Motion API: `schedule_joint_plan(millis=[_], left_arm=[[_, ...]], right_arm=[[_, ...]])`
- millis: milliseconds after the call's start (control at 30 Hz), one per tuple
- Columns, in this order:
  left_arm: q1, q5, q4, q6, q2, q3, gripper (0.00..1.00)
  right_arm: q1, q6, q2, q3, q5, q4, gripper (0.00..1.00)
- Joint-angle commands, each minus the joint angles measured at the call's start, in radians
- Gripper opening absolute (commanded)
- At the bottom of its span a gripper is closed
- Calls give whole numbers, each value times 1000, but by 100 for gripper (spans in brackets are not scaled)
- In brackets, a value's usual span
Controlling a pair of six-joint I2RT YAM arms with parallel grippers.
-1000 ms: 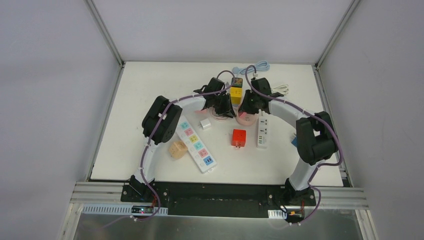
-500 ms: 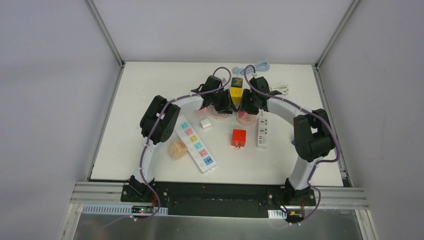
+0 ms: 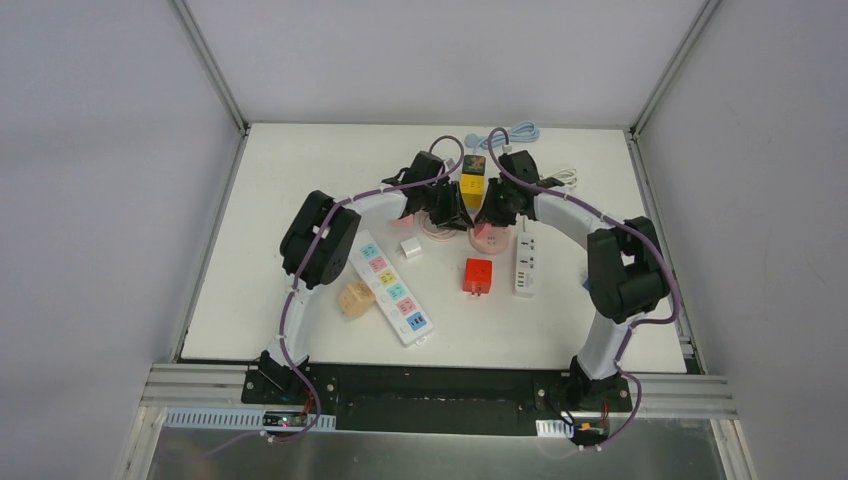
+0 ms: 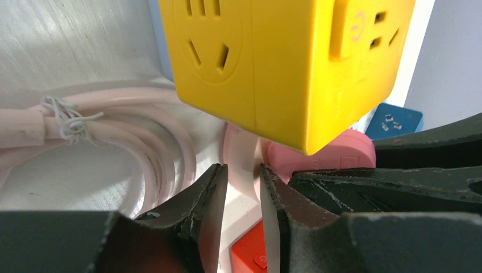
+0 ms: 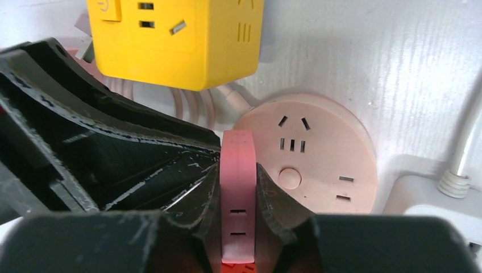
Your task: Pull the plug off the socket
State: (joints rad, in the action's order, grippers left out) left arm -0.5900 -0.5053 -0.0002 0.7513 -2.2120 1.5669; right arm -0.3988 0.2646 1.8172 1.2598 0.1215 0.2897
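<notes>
Pink plastic fills only my right grip, up at the far middle of the tabletop (image 3: pixel 300 180) in the overhead view. My right fingers (image 5: pixel 273 207) are clamped on the rim of the rose-pink socket (image 5: pixel 237 227), a flat disc standing on edge at the lower centre of the right wrist frame. I hold it by the rim so that its face stays free. My left fingers (image 4: pixel 204 210) are still slightly apart and hold nothing, low in the centre of the left wrist frame. As I judge it, the plug is not yet out.

The two hands face each other on purpose: one hand anchors the body and the other is to draw straight away from it, so nothing slides on the tabletop.

A yellow cube socket (image 4: pixel 256 57) fills the top of both wrist frames, very near my knuckles, so I want a pull that runs clear of it. A pale round socket (image 5: pixel 307 151) lies flat at centre right of the right wrist frame. A coiled pink cable (image 4: pixel 113 131) lies at the left of the left wrist frame; I cannot tell whose lead it is.
</notes>
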Motion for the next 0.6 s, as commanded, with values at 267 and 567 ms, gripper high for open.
schedule_joint_plan(millis=[267, 567], left_arm=[[-10, -55, -173, -139, -25, 70, 27], [-10, -13, -279, -146, -58, 121, 26]], right_arm=[[46, 90, -24, 12, 251, -145, 0], [97, 158, -61, -20, 358, -197, 0]])
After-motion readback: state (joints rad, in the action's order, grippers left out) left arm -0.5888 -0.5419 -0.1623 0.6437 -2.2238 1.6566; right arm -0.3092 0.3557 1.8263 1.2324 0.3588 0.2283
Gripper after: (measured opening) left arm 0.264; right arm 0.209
